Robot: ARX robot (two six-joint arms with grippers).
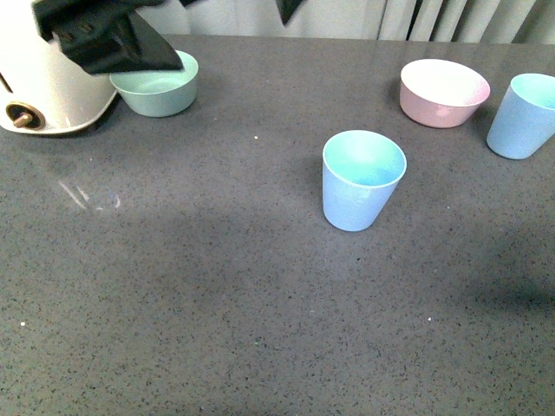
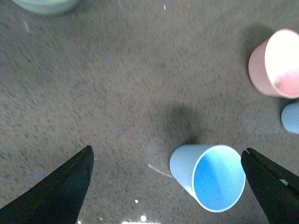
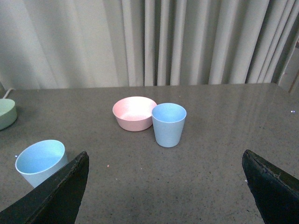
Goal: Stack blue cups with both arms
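as left end effector [image 2: 167,150] & right end effector [image 3: 164,154] sit spread apart, empty, next: grab mid-frame blue cup [image 1: 362,180].

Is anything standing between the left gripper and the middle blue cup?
Nothing visible does. The open left gripper faces the middle blue cup with only tabletop between them; the pink bowl and green bowl stand off to the sides.

My front camera looks down over the surface [image 1: 217,303] from my body. My left wrist camera peers steeply down, close, past my left pincer [image 2: 167,150]. My right wrist camera looks nearly level past my right pincer [image 3: 164,153]. All share the blue cups [image 1: 362,178] and pink bowl [image 1: 443,91].
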